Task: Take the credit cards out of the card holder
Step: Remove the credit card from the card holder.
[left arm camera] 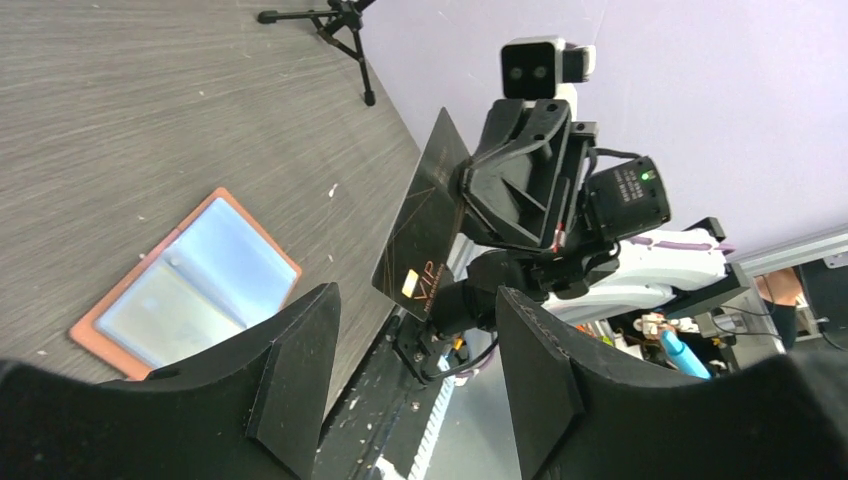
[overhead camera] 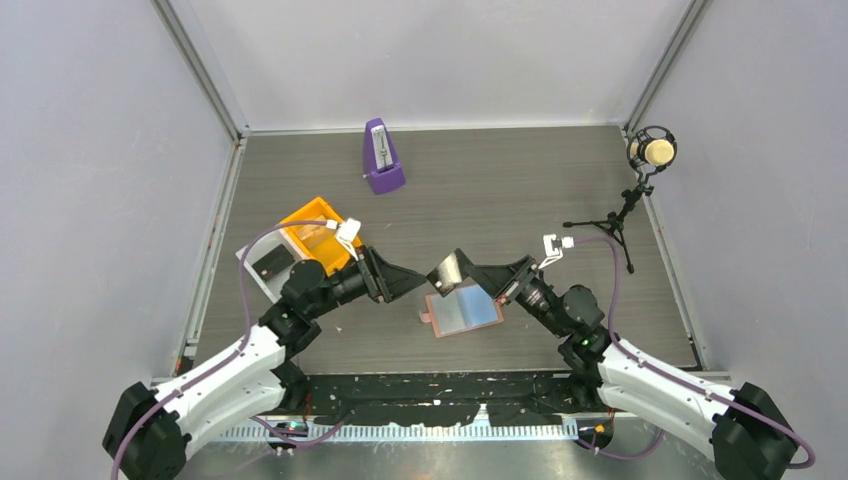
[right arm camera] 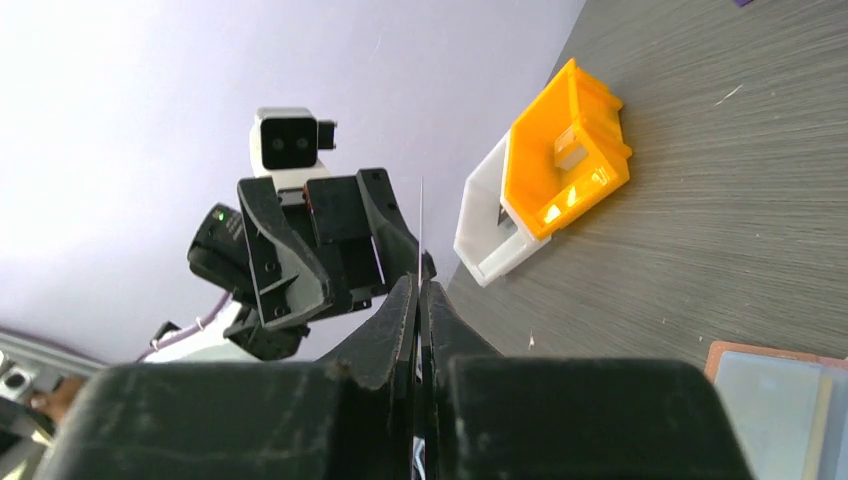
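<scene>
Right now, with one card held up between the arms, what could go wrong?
The right pincer grips the card by one edge in mid-air; it could slip and drop to the table. The left pincer is open and not yet around the card; closing off-line could knock it loose.

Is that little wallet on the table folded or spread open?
Spread open: the wallet lies flat, its blue-grey inner faces showing.

Pale lilac walls (overhead camera: 440, 60) stand behind and on both sides of the purple metronome (overhead camera: 383, 157). It sits on a grey wood-grain table (overhead camera: 500, 180), with a small microphone (overhead camera: 653, 151) well off to its right.
</scene>
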Action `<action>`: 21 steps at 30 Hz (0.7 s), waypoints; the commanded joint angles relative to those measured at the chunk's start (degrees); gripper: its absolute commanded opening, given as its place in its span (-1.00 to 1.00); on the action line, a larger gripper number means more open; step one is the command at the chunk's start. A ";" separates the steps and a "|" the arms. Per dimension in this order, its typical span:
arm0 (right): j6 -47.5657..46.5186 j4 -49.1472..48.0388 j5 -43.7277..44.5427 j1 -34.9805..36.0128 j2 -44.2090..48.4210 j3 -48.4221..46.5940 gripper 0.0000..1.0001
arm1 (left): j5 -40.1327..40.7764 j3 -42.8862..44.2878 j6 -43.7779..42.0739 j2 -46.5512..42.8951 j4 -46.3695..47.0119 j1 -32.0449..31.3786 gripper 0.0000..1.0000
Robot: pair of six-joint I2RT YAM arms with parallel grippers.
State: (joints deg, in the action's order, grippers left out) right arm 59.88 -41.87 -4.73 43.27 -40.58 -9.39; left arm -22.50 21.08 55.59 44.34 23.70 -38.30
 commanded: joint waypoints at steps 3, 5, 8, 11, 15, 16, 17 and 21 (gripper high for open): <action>7.39 -8.83 9.43 -0.13 2.52 3.83 -0.89 | 3.17 1.63 2.85 5.79 12.10 -4.34 0.21; 7.38 -8.91 9.72 -0.13 2.80 4.22 -0.90 | 3.29 2.40 2.89 8.01 13.08 -5.36 0.19; 7.39 -8.96 9.74 -0.11 2.95 4.29 -0.90 | 4.10 2.32 3.98 10.62 15.91 -6.08 0.17; 7.73 -8.85 10.00 -0.16 3.29 4.56 -0.89 | 4.91 2.21 5.09 12.63 19.09 -6.87 0.15; 8.35 -8.27 10.51 -0.11 3.67 4.91 -0.90 | 5.67 2.47 6.01 14.44 21.16 -7.85 0.02; 8.46 -8.31 10.55 -0.16 3.75 4.95 -0.90 | 5.76 2.35 6.26 14.94 21.77 -8.05 -0.03; 8.44 -8.40 10.54 -0.13 3.75 5.05 -0.89 | 5.98 2.18 6.65 15.19 22.63 -8.10 -0.07; 8.49 -8.67 10.23 -0.11 3.73 5.08 -0.90 | 6.91 1.90 7.74 15.77 25.06 -8.12 -0.21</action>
State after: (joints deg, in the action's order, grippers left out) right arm 67.70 -47.27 3.99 43.27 -37.39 -4.45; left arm -17.63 21.30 62.17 59.86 41.65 -46.15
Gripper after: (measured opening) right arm 0.074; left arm 0.428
